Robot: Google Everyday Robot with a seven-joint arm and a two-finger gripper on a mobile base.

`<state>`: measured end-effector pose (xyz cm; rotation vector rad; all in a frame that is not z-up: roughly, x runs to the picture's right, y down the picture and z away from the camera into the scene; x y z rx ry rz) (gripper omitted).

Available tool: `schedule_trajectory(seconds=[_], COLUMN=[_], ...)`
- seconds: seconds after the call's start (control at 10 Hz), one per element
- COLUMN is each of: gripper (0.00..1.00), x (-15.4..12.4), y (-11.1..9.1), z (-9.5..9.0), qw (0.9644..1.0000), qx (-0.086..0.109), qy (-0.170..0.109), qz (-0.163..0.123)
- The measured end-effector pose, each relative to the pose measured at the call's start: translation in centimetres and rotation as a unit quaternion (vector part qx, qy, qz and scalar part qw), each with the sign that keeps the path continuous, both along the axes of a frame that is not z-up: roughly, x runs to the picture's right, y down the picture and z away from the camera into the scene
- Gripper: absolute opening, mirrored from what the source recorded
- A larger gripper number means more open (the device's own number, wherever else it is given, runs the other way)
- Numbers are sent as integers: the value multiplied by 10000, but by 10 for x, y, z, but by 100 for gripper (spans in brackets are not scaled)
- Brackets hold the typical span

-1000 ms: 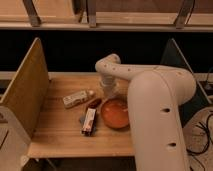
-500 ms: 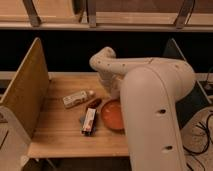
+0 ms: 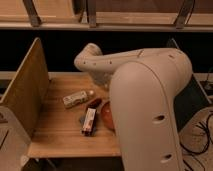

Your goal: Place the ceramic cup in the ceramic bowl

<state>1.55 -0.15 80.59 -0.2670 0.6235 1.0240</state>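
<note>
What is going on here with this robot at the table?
A robot's big white arm is bent over a wooden table and fills much of the view. Its job is to put a ceramic cup into the reddish-orange ceramic bowl, which sits half hidden behind the arm. The gripper is out of sight behind the arm and no cup shows, so progress is unclear. A white bottle-like object and a small red-and-white box lie left of the bowl.

No legible text.
Red-and-white box (image 3: 89, 121) nr worktop (image 3: 55, 131) front edge: print unreadable (white bottle (image 3: 77, 98) too); gripper hidden behind arm (image 3: 145, 100).
</note>
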Motion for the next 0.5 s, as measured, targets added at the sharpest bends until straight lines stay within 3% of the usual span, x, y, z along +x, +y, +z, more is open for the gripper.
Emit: schedule_trajectory(seconds=[0.2, 0.3, 0.5], gripper=[0, 0, 0], x=[-13, -20, -33], y=[23, 49, 80], z=[-22, -39, -50], qw=[9991, 9974, 9950], qx=[-220, -429, -628], qy=[359, 584, 738], qz=[-104, -24, 255])
